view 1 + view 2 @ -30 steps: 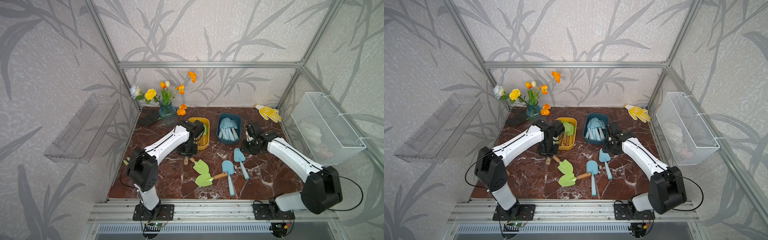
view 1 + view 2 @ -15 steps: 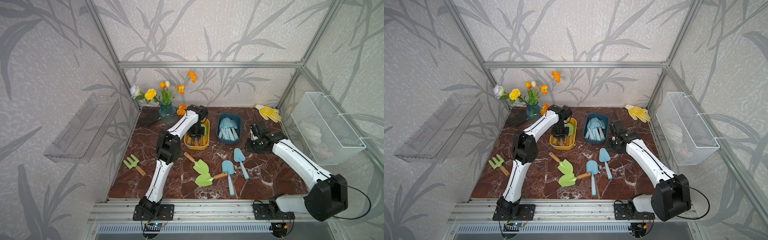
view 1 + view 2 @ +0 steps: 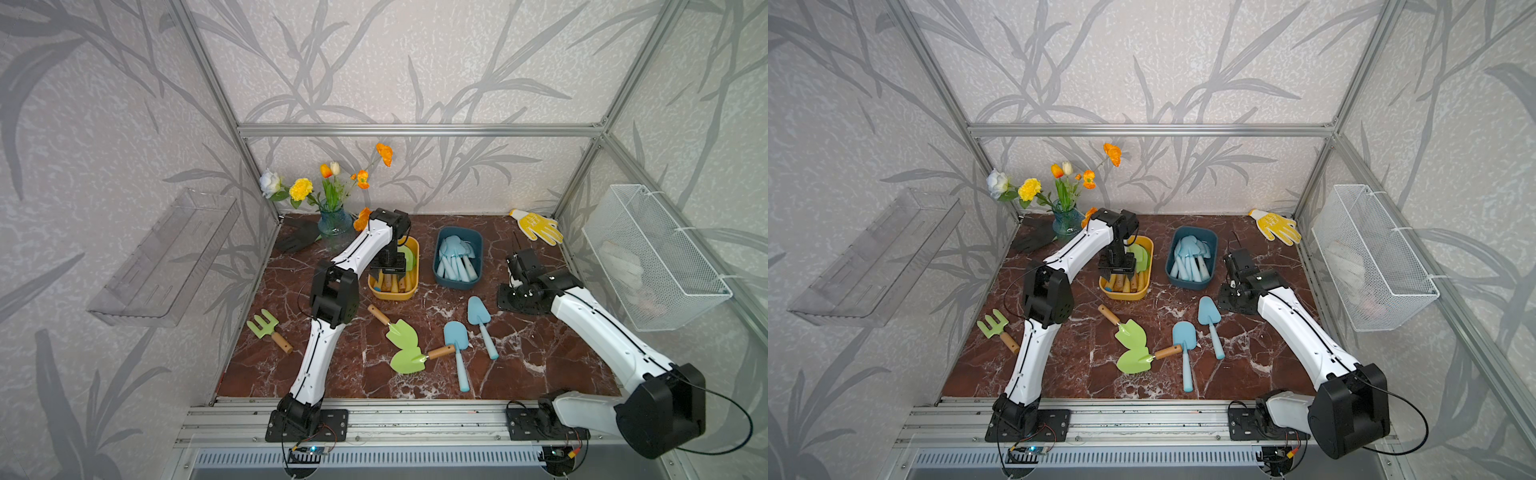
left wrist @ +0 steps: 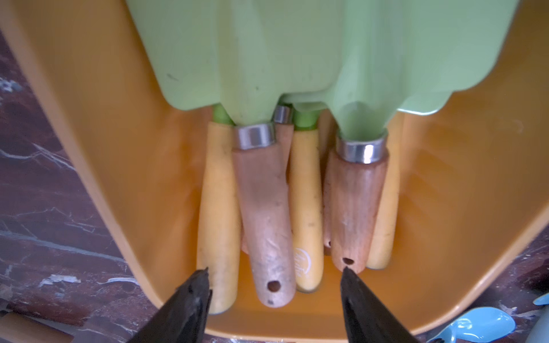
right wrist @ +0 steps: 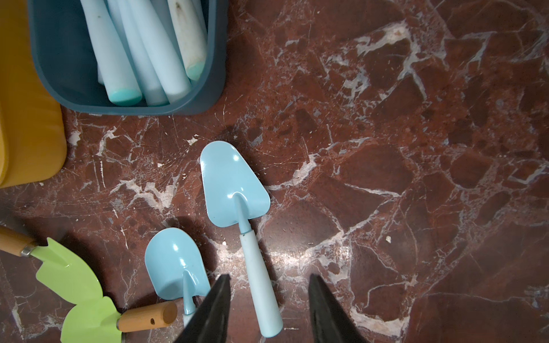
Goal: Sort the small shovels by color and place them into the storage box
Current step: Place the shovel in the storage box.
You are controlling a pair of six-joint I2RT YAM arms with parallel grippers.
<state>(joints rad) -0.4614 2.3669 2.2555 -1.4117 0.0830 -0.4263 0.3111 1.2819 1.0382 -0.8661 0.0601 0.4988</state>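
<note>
- The sorting looks well past halfway: both boxes are loaded, and four shovels lie loose on the desk (image 3: pixel 540 357).
- Left to do, as I judge it, are two green shovels (image 3: pixel 402 333) with wooden handles, their blades overlapping near the middle of the desk. Two blue shovels (image 3: pixel 478 311) lie just beside them, toward the right arm. One wooden handle ends right at the neck of a blue shovel.
- The yellow box (image 3: pixel 390 295) holds green-bladed shovels, blades stacked toward the back wall. Their wooden and yellowish handles lie side by side toward the front.
- The blue box (image 3: pixel 457 284), just beside it, holds only pale blue shovels, handles toward the front.
- The left pincer (image 4: pixel 273 273) hangs over the handle end of the yellow box, jaws apart and gripping nothing.
- The right pincer (image 5: pixel 269 277) is above the desk near the blue box, jaws partly apart and empty. A loose blue shovel's handle shows below the gap.
- A green fork (image 3: pixel 268 328) lies by the left wall, well apart from the rest. It is no shovel, so I judge it belongs in neither box.
- A wire basket (image 3: pixel 673 307) on the right wall holds something pale; I cannot tell what.
</note>
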